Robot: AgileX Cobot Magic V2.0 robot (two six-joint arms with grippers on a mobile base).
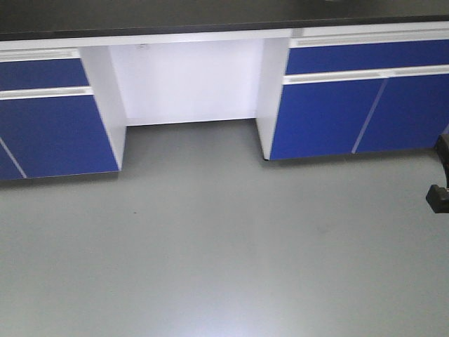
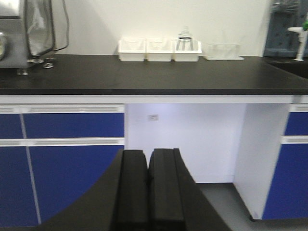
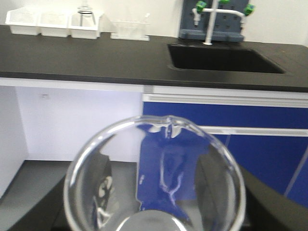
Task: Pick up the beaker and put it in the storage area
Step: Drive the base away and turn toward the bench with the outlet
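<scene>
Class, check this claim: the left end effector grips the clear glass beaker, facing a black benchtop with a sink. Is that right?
No. The right end effector grips the beaker, as the right wrist-mounted view shows; the left end effector is shut on nothing. The black benchtop and sink are as stated.

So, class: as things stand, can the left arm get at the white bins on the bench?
Probably not yet. The white bins sit at the back of the black benchtop, while the left gripper, fingers closed, hangs above counter height, short of the cabinets. Nothing blocks it; it looks too far.
</scene>
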